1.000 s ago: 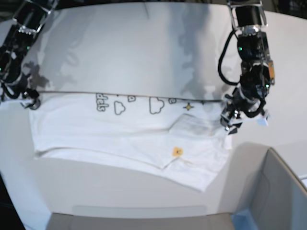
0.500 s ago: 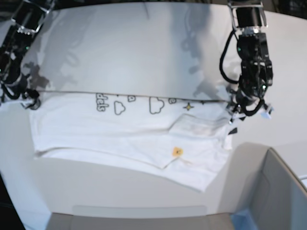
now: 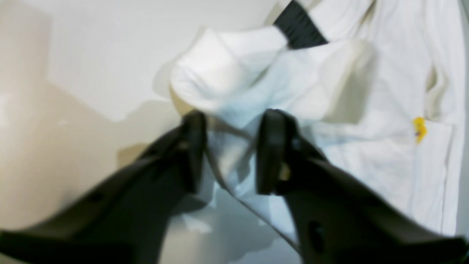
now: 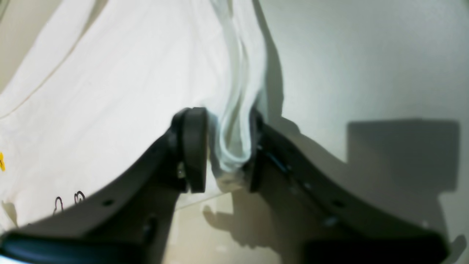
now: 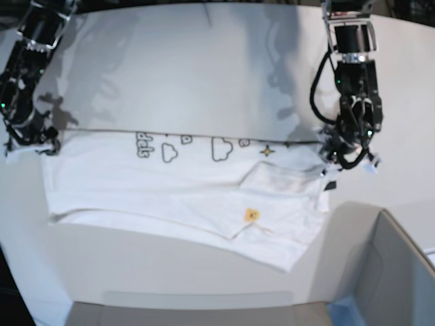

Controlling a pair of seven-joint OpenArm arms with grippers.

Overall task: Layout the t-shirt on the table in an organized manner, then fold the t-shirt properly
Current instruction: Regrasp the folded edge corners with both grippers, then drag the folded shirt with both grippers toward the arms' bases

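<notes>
White cloth fills the middle of your base view: the t-shirt [image 5: 183, 190] lies spread across the table [image 5: 204, 75], folded along a straight far edge with black-outlined clouds [image 5: 221, 149] and a small star just below that edge, and an orange mark [image 5: 251, 215] nearer you.

At the left end, your right gripper [image 5: 30, 144] sits on the shirt's far left corner. The right wrist view shows you what the base view cannot: a bunched fold of cloth [image 4: 234, 146] pinched between the two fingers, which stand narrow around it, the fold rising away from the gripper as a ridge.

No loose object lies on the cloth between the two arms. At the near right, a grey box [image 5: 394, 272] with a blue corner stands just beside the shirt's near right end.

At the right end, your left gripper [image 5: 338, 163] is at the shirt's far right corner. In the left wrist view its fingers [image 3: 269, 150] stand partly apart, straddling a raised hem edge; whether they actually clamp it you cannot tell from the blur. That view also shows a black tag [image 3: 298, 25] beyond a rumpled white lump of cloth.
</notes>
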